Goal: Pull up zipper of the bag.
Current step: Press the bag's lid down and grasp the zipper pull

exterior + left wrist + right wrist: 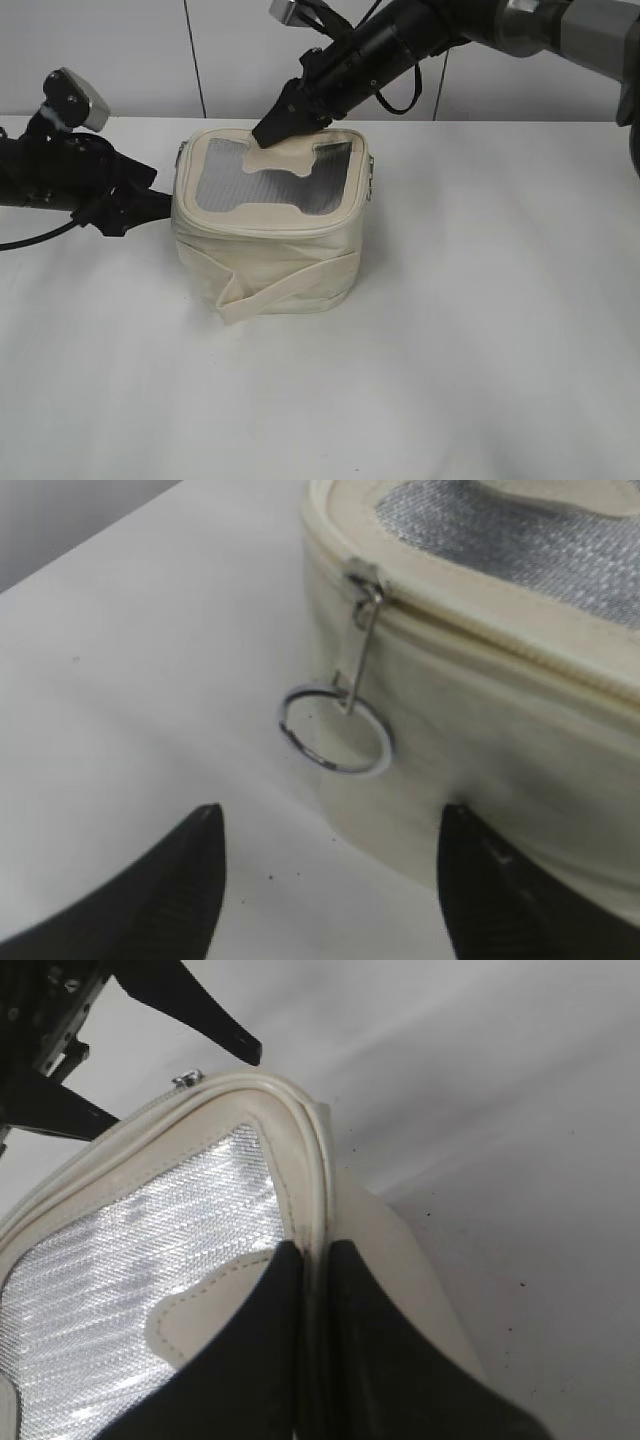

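Note:
The cream bag (270, 255) stands mid-table with a grey mesh window on its lid. Its zipper (480, 630) runs under the lid rim. The silver pull with a dangling ring (335, 730) hangs at the left corner. My left gripper (330, 870) is open, its fingers apart just short of the ring, and it also shows in the exterior view (140, 205) touching nothing. My right gripper (318, 1260) is shut on the bag's lid rim (310, 1160) at the far edge, also seen in the exterior view (280, 125).
The bag's flat strap band (285, 285) hangs across its front side. White table (480, 330) spreads all around. A pale wall with dark vertical seams stands behind.

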You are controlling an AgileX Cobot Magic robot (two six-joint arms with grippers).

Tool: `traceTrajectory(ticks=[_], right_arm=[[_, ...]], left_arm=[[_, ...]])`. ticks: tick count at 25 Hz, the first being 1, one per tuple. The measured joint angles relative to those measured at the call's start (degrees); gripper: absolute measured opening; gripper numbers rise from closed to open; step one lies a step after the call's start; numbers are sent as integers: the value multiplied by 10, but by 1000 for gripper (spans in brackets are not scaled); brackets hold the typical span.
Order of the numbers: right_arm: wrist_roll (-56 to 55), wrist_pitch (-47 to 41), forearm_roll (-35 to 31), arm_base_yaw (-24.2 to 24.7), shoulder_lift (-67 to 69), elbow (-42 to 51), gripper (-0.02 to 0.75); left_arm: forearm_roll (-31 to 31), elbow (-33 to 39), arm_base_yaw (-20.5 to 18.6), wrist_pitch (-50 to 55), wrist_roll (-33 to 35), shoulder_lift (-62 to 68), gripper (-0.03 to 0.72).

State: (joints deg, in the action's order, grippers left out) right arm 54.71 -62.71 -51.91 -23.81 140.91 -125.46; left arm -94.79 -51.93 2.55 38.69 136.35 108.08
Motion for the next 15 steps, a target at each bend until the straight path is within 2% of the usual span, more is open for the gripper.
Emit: traceTrajectory(ticks=[7, 12, 15], right_arm=[[-1, -1, 0, 0, 0, 0, 55], [-2, -1, -1, 0, 0, 0, 54], [-2, -1, -2, 0, 0, 0, 54]], left_arm=[[-7, -51, 10, -23, 8, 19, 505], [-7, -55, 15, -28, 13, 22, 498], [-33, -55, 26, -69, 17, 30, 468]])
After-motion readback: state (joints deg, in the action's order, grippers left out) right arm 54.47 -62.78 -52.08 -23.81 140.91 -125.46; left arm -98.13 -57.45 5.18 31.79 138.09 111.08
